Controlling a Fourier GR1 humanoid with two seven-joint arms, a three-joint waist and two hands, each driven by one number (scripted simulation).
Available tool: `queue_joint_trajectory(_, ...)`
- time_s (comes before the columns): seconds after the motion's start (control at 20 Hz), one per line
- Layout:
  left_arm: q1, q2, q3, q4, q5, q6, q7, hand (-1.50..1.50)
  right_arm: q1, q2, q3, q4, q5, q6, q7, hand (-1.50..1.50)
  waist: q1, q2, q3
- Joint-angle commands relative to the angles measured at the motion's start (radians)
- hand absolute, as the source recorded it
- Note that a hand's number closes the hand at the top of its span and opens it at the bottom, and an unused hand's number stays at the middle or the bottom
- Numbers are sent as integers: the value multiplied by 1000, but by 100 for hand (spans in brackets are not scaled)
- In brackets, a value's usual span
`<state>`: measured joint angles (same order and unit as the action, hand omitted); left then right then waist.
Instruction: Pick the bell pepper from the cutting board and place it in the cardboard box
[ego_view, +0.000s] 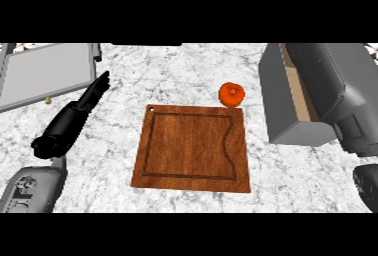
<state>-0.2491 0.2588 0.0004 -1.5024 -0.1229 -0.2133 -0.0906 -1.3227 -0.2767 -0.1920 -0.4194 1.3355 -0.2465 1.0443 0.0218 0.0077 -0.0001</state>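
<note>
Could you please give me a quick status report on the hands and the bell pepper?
Left hand open, beside cutting board. Right hand not in view. Bell pepper at board's far right corner, not held. Cardboard box to its right.

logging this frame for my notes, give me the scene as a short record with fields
surface: marble counter
cutting board: wooden, centre of the counter, nothing on its middle
bell pepper: orange-red, at the board's far right corner, overlapping its edge
cardboard box: right of the board, partly hidden by the right forearm
left hand: fingers straight, left of the board, holding nothing
right hand: not visible, only the forearm shows
tray: grey, far left
</note>
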Motion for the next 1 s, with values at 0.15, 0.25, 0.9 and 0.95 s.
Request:
queue_joint_trajectory(0.15, 16, -5, 16, -7, -4, 10, 3, 0, 79, -16, -99, -12, -139, 142, -32, 150, -27, -11, 0)
queue_joint_trajectory(0.25, 49, 7, 20, 22, -8, 0, -35, 0, 132, -43, -127, 2, -185, 188, -115, 150, -35, -11, 0)
queue_joint_trajectory(0.9, 6, -10, 21, -32, -13, 9, 43, 0, 257, 11, -150, -301, -342, 201, -327, -150, -41, -19, 1)
queue_joint_trajectory(0.95, 47, -30, -9, -17, -53, 34, 0, 0, 257, -15, -161, -311, -333, 102, -378, -150, -29, -11, 1)
